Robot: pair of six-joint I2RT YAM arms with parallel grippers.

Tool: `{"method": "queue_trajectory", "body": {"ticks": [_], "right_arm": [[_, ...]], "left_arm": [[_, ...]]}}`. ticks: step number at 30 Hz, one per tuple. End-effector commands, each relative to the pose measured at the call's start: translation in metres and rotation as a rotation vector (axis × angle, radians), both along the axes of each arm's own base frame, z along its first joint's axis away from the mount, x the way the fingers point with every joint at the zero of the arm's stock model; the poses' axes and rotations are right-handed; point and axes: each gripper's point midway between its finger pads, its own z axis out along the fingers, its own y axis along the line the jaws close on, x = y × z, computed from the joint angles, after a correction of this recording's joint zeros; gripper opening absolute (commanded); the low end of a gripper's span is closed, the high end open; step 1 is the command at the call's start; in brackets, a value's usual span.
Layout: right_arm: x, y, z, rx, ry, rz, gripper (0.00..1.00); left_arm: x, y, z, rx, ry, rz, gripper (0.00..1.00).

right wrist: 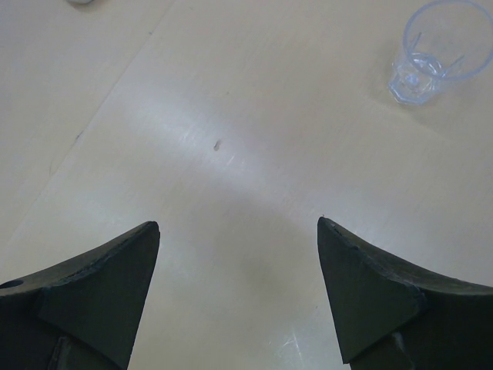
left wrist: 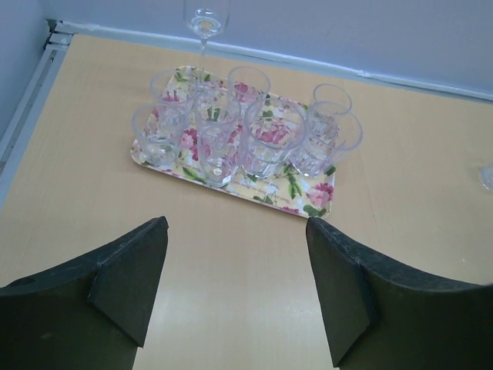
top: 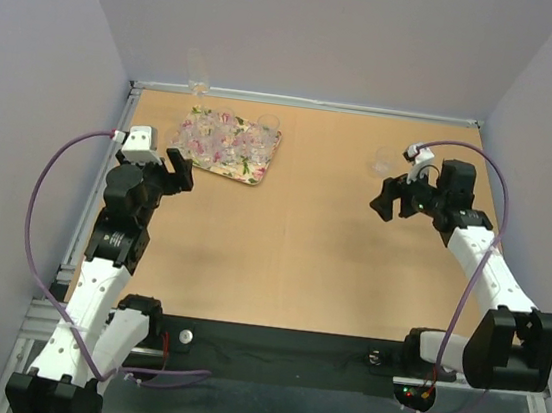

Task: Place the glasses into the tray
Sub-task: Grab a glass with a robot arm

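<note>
No text, label, brand, number or sign is being shown legibly in any of the three views. Only a printed pattern of flowers and leaves, without lettering, is being displayed on the tray (left wrist: 314,199).

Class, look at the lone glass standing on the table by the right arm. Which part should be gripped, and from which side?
Probably the side wall of the glass, with fingers on opposite sides around mid-height. It stands upright, mouth up, with nothing close beside it, so the open right gripper can come in low from the near side, where it now hovers.
</note>
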Motion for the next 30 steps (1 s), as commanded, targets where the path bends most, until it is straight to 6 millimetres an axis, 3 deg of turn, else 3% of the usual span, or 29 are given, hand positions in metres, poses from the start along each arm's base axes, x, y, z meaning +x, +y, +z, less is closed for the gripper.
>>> {"method": "queue_trajectory", "body": {"ticks": [1, 14, 23, 26, 27, 28, 30], "right_arm": [[0.017, -0.002, 0.015, -0.002, -0.051, -0.007, 0.88], [0.058, -0.007, 0.03, -0.007, -0.054, -0.056, 0.88], [0.078, 0.002, 0.034, -0.034, -0.081, 0.053, 0.92], [0.087, 0.0, 0.033, -0.048, -0.058, 0.043, 0.92], [0.092, -0.001, 0.023, -0.057, -0.035, 0.046, 0.92], [0.097, -0.002, 0.029, -0.067, -0.039, 0.038, 0.92], [0.106, -0.005, 0.018, -0.092, -0.01, 0.03, 0.91]], "left_arm": [[-0.001, -0.004, 0.016, 0.014, -0.069, -0.035, 0.83], [-0.007, -0.005, 0.022, 0.01, -0.097, -0.041, 0.83], [-0.008, -0.005, 0.024, 0.008, -0.1, -0.042, 0.83], [-0.007, -0.006, 0.022, 0.008, -0.097, -0.044, 0.83], [-0.008, -0.006, 0.022, 0.01, -0.097, -0.044, 0.83], [-0.008, -0.006, 0.023, 0.01, -0.098, -0.044, 0.83], [-0.008, -0.005, 0.023, 0.008, -0.098, -0.042, 0.83]]}}
